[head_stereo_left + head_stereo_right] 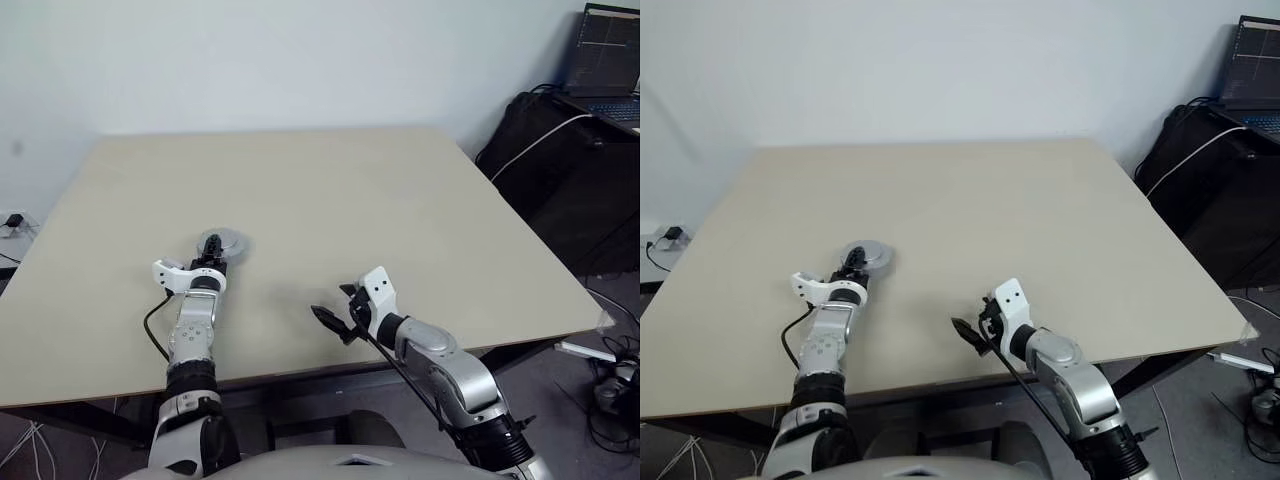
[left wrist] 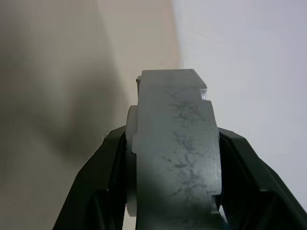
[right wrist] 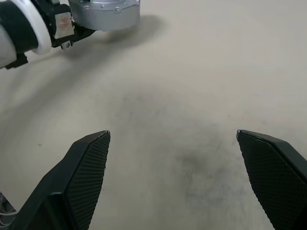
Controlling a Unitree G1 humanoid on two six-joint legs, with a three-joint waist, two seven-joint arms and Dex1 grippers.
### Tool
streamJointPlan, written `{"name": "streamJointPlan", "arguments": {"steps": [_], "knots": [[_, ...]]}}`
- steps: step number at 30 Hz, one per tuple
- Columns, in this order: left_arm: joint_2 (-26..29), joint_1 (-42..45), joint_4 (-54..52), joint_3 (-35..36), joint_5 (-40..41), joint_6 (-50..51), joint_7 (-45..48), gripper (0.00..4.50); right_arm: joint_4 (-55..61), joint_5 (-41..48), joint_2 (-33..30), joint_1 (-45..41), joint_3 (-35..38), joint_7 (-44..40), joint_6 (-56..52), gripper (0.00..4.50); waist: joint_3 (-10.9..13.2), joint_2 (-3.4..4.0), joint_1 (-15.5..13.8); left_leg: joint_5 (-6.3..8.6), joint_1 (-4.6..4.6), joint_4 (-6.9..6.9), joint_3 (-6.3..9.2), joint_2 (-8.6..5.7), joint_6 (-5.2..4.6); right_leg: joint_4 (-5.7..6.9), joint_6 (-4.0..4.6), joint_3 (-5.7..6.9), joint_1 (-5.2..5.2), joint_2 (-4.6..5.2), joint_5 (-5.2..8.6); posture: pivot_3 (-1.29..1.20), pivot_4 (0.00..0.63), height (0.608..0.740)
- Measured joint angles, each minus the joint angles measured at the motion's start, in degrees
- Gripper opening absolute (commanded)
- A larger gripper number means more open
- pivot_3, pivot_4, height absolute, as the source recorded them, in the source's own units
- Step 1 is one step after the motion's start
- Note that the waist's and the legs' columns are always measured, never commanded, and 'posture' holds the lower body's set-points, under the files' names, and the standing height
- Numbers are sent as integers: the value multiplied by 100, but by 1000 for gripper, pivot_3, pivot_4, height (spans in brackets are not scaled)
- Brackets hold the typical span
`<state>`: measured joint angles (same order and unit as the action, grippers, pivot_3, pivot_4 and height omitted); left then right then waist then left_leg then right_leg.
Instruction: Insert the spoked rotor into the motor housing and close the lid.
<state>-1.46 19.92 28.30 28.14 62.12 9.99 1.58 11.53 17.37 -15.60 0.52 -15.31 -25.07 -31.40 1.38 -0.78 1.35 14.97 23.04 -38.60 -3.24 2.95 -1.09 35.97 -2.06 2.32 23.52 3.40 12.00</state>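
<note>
beige table (image 1: 400,220) carries the motor housing (image 1: 222,244), clamped in the left gripper (image 1: 210,262). beside the housing, the right gripper (image 3: 172,177) hangs spread and empty. closed-up housing looks ready for release.

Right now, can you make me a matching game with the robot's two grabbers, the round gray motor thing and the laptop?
Things:
1. left gripper
2. right gripper
3. motor housing
4. laptop

Descriptions:
A. off the table, at the far right of the room
B. open, with nothing between its fingers
C. round and gray, squeezed between two black fingers
D. shut on the round gray part

Pairs: 1-D, 2-B, 3-C, 4-A
</note>
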Motion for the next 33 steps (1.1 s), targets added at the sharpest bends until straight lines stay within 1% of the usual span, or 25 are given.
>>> {"name": "streamJointPlan", "arguments": {"steps": [8,9,10,11,14,17,22,26,30,33], "knots": [[289,554,905,498,-498,-199,-28,2140,-5,-29,69,36,4,-7,-60,4500,1,-16,-25,0,0,-1,0,-1,0,0,1,1,-3,1,-5,0,0,740],[311,585,953,526,-542,-203,-29,2869,-5,-30,71,36,5,-6,-62,4500,0,-15,-20,0,-3,-1,0,0,0,1,0,1,-4,1,-5,0,0,740],[323,589,973,558,-582,-206,-29,3085,-5,-30,77,37,5,-5,-68,4500,0,-16,-18,0,-4,-1,0,0,1,1,0,1,-4,1,-5,0,0,740],[323,588,995,601,-604,-203,-30,3480,-4,-31,83,39,7,-3,-76,4500,0,-16,-10,0,-5,-1,-2,2,1,2,0,1,-4,1,-5,0,0,740],[312,603,965,613,-707,-176,-25,4432,-5,-34,132,43,6,-2,-127,4500,-12,-10,-8,0,-17,-1,-2,2,1,2,2,1,-15,1,-6,0,0,740],[276,537,801,614,-771,-106,-75,4475,-5,-52,179,41,-5,-2,-159,4500,-19,-3,17,0,-30,-1,-9,4,2,5,3,-1,-22,1,-7,0,0,740],[88,-137,-196,491,-818,372,-224,4475,-6,-76,234,27,-3,7,-217,4500,-34,0,60,4,-32,1,-14,5,2,3,5,-10,-20,2,-7,0,0,740],[-45,-976,-1227,271,-809,926,-333,4475,-6,-82,257,33,2,11,-304,4500,-66,17,83,15,-42,4,-17,5,-2,2,7,-21,-18,3,-4,0,0,740],[16,-2066,-2413,-216,-923,1527,-268,4475,-29,-104,335,43,67,99,-303,4500,-89,43,88,21,-51,6,-18,6,-4,3,7,-31,-14,7,-2,0,0,740],[134,-2782,-3133,-570,-1080,1781,-171,4475,-74,-103,452,66,194,179,-287,4500,-92,49,80,27,-61,6,-19,10,6,1,5,-28,6,9,-1,0,0,740]]}}
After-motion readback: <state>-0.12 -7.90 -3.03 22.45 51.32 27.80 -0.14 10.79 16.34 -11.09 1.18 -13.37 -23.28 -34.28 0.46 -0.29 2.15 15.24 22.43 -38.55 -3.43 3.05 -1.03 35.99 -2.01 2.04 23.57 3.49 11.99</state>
